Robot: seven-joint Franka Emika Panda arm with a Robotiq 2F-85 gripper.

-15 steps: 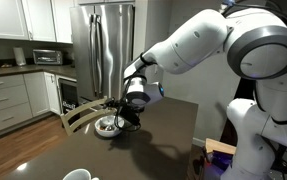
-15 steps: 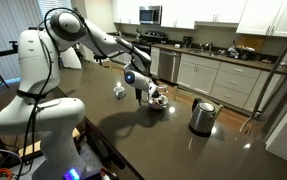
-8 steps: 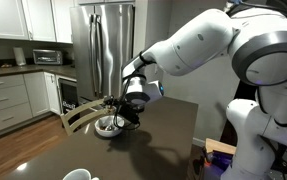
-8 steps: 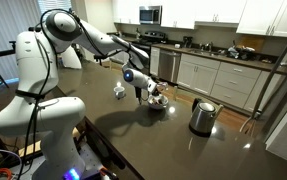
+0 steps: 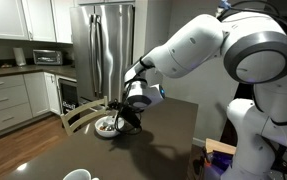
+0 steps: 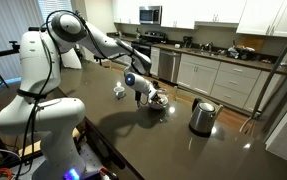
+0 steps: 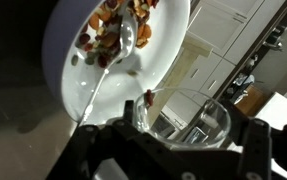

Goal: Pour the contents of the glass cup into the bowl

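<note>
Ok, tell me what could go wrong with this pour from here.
1. In the wrist view the glass cup, gripped by the end effector, is tipped right at the rim of the bowl. A small piece sits just at that edge, so some contents may drop onto the table instead.
2. What looks like a spoon lies in the bowl among the food. Lowering the glass further might knock it or nudge the bowl.

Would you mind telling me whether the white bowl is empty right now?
No, the wrist view shows orange and brown bits lying inside the bowl, just above the glass.
</note>
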